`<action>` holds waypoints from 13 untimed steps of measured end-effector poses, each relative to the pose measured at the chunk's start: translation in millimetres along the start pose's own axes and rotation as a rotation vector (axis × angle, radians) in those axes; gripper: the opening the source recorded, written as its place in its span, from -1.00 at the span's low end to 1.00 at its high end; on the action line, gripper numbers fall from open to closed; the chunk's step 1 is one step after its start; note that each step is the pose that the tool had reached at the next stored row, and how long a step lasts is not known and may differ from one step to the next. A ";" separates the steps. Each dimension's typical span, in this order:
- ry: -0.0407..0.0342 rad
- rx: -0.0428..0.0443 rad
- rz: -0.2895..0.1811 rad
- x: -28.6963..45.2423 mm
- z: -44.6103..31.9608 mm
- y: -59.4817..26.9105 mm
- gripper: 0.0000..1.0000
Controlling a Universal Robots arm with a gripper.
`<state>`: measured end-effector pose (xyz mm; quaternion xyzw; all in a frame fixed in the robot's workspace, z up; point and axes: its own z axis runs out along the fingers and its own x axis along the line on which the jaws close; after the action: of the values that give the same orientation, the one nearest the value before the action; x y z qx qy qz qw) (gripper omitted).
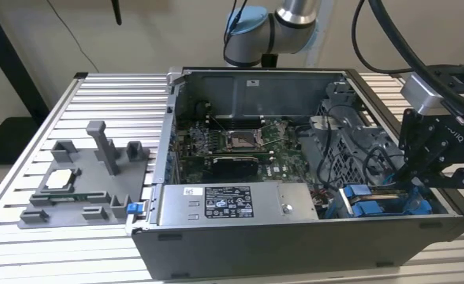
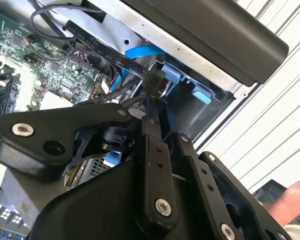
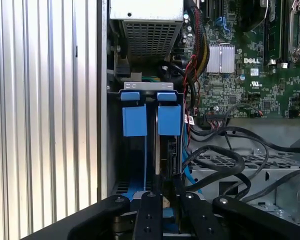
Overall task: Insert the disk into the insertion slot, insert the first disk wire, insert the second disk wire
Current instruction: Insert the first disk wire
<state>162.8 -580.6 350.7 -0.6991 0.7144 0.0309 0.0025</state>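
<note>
Hanging over the open computer case [image 1: 247, 248] on the slatted bench [image 1: 106, 100], at the exterior view's right, our end effector [image 1: 405, 177] reaches down into the insertion slot [image 1: 373, 207]. Its fingers [image 2: 152, 150] are drawn narrow, pinching a black wire connector [image 2: 156, 82]. In the first wrist view, two blue carrier tabs [image 3: 135, 120] sit side by side in that slot, just beyond the fingertips. We cannot make out the grey body of the disk between the rails.

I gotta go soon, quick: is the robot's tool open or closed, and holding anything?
The tool is closed on the plug of the black wire, at the insertion slot.
</note>
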 end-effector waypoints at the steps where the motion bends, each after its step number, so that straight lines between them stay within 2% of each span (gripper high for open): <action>1: 0.0000 0.0000 0.000 0.0 0.0 0.0 -1.00; 9: 0.0000 0.0012 0.000 -0.7 1.7 -2.8 -1.00; 13: -0.0001 0.0042 0.000 -7.8 3.6 -3.2 -1.00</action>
<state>166.1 -572.7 347.4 -0.6991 0.7144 0.0295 0.0040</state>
